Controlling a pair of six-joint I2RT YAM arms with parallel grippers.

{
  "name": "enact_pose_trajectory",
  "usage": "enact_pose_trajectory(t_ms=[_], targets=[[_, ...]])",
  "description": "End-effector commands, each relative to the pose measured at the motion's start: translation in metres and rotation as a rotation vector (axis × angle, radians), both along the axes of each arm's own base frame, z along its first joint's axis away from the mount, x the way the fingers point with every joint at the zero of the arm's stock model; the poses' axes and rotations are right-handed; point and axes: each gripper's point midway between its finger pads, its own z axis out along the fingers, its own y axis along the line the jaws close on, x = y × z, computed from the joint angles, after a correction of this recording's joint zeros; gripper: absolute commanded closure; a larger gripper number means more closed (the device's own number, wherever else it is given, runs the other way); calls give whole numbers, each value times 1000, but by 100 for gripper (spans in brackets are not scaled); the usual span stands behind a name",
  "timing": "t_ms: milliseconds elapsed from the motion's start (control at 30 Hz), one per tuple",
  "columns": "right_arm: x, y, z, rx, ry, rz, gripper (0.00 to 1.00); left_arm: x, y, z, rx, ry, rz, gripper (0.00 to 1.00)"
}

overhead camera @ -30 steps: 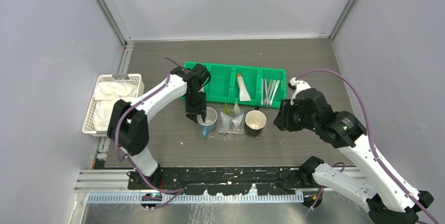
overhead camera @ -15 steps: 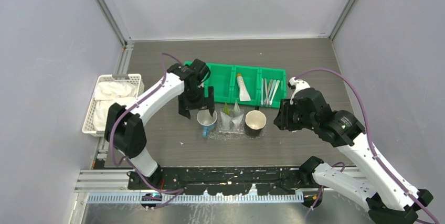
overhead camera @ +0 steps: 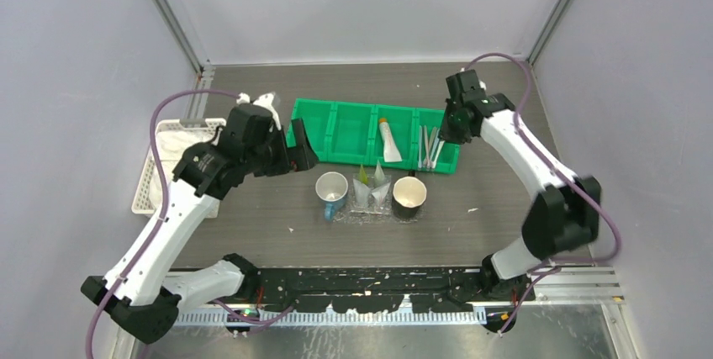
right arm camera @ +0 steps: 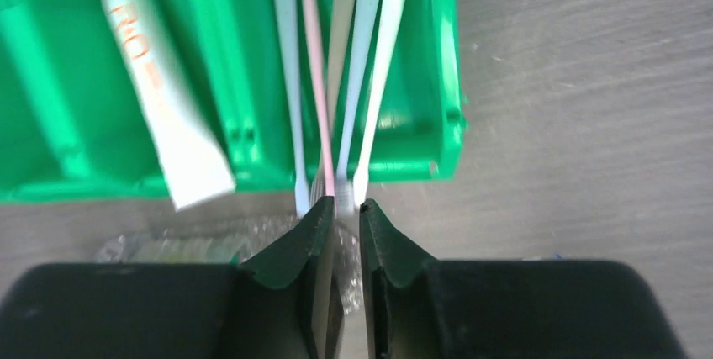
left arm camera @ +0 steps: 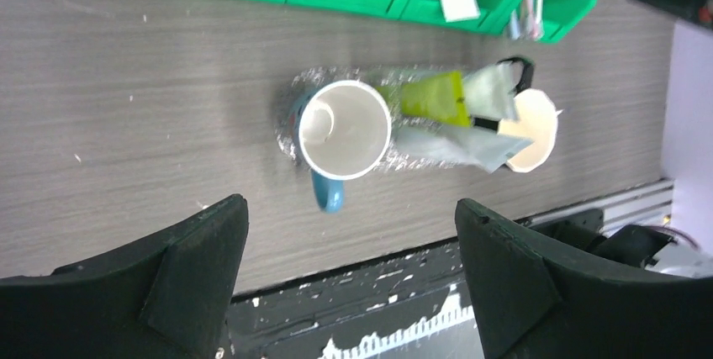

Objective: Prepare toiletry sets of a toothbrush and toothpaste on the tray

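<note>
Mid-left, the left gripper point(overhead camera: 300, 150) hangs spread wide. At centre, wrapped sets point(overhead camera: 371, 188) sit on the tray point(overhead camera: 363, 213) between two mugs point(overhead camera: 331, 189). Upper right, the right gripper point(right arm camera: 345, 205), fingers nearly closed, hovers over toothbrushes point(right arm camera: 290, 81) in the green bin point(right arm camera: 450, 81).

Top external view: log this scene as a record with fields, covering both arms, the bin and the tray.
left jaws: wide open, empty, by the left end of the green bin
right jaws: nearly closed over the toothbrushes; grip unclear
bin contents: toothpaste tube in third compartment from left, toothbrushes in fourth
tray: blue mug on it, dark mug at its right end, wrapped items between them
basket: white mesh, at table's left edge
</note>
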Motion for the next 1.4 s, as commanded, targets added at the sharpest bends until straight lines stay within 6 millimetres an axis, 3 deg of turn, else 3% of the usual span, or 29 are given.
enact_pose_trajectory(t_ms=[0, 133, 467, 933, 1200, 1367], targets=[[44, 16, -23, 41, 20, 0, 73, -2, -7, -30, -23, 27, -18, 8], [66, 19, -52, 8, 75, 0, 72, -13, 2, -37, -11, 25, -28, 4], [98, 31, -70, 1, 103, 38, 72, -18, 8, -29, 14, 1, -47, 3], [89, 30, -124, -15, 211, 47, 70, -7, -1, -38, 10, 26, -44, 5], [76, 27, -132, -8, 227, 42, 69, -5, -11, -39, -14, 44, -66, 6], [71, 27, -126, 0, 211, 43, 82, -5, -12, -45, -16, 53, -68, 6]])
